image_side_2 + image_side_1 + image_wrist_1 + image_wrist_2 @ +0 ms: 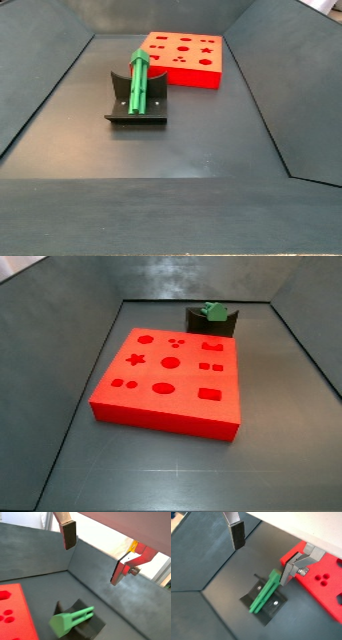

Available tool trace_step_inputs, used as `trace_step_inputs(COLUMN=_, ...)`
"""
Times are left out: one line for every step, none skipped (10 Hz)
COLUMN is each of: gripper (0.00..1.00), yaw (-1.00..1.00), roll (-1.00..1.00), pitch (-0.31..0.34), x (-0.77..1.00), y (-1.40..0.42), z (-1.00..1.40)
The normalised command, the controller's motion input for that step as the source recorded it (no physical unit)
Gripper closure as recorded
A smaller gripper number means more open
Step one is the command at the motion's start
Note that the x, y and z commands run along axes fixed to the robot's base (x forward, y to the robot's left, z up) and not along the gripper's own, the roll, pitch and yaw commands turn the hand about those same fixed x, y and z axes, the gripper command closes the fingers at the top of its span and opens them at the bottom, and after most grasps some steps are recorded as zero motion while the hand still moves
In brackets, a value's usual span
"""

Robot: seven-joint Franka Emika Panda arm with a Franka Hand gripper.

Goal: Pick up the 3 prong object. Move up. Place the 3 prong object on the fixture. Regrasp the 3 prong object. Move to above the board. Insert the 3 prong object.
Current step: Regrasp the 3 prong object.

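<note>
The green 3 prong object [139, 80] lies on the dark fixture [155, 97], leaning along its bracket. Both side views show it there, with its end sticking up over the fixture [214, 326] beside the red board [170, 376]. In both wrist views my gripper [92, 562] hangs open above the floor with nothing between its fingers. The 3 prong object [264, 594] sits below and apart from the gripper [262, 562], near one finger [289, 571]. The gripper does not show in the side views.
Grey walls enclose the dark floor on all sides [40, 90]. The board [187, 55] sits close to the fixture, with star, circle and square cut-outs on top. A corner of the board [13, 614] shows in a wrist view.
</note>
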Motion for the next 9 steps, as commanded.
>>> trace_step_inputs(gripper=0.00, yaw=0.08, roll=1.00, pitch=0.136, x=0.11, y=-0.04, z=-0.01)
trace_step_inputs(gripper=0.00, yaw=0.09, roll=1.00, pitch=0.166, x=0.12, y=-0.05, z=-0.01)
trace_step_inputs(gripper=0.00, yaw=0.12, roll=1.00, pitch=0.197, x=0.12, y=-0.05, z=-0.01)
trace_step_inputs(gripper=0.00, yaw=0.17, roll=0.92, pitch=0.221, x=0.12, y=-0.05, z=-0.01)
trace_step_inputs(gripper=0.00, yaw=0.19, roll=0.74, pitch=0.208, x=0.12, y=-0.06, z=-0.01)
trace_step_inputs(gripper=0.00, yaw=0.21, roll=0.56, pitch=0.184, x=0.13, y=-0.06, z=-0.01)
trace_step_inputs(gripper=0.00, yaw=0.23, roll=0.38, pitch=0.159, x=0.14, y=-0.06, z=-0.01)
trace_step_inputs(gripper=0.00, yaw=0.24, roll=0.24, pitch=0.119, x=0.13, y=-0.04, z=0.00)
trace_step_inputs(gripper=0.00, yaw=0.24, roll=0.20, pitch=0.087, x=0.11, y=-0.05, z=-0.01)
